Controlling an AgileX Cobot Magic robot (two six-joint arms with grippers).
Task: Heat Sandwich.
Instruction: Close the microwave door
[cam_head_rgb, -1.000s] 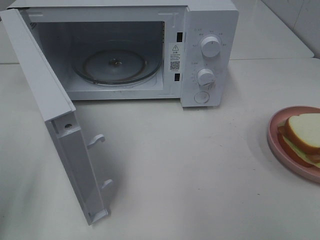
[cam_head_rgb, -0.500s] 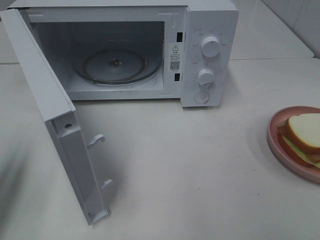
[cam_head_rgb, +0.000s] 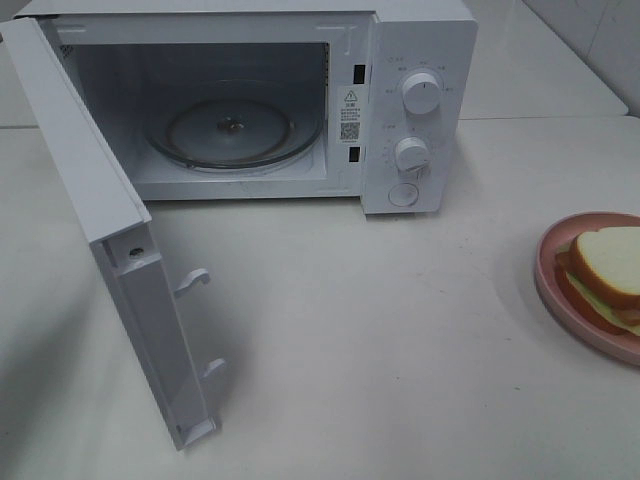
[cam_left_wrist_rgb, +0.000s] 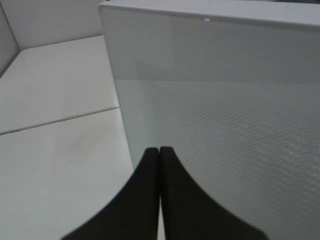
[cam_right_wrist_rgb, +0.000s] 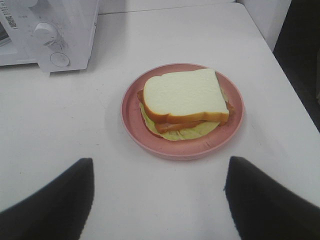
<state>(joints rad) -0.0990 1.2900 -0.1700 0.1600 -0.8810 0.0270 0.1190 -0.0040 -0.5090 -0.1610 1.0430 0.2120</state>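
Sandwich (cam_right_wrist_rgb: 184, 102) of soft white bread lies on round pink plate (cam_right_wrist_rgb: 150, 139); left hand (cam_left_wrist_rgb: 159, 152) pressed together, right hand (cam_right_wrist_rgb: 159, 192) spread apart.

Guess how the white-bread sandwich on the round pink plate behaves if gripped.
The white-bread sandwich looks soft, so it would probably squash under a pinch. Its layers sit loosely stacked with filling sticking out, so they may slide apart. The round pink plate looks smooth and shallow-rimmed; a push could skid it.

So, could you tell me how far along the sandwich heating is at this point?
Done: the microwave door stands open and the glass turntable is bare. In hand: the right gripper hangs open over the sandwich, which sits on its pink plate; the left gripper is shut by the door. Left: loading, closing the door, setting the dials.
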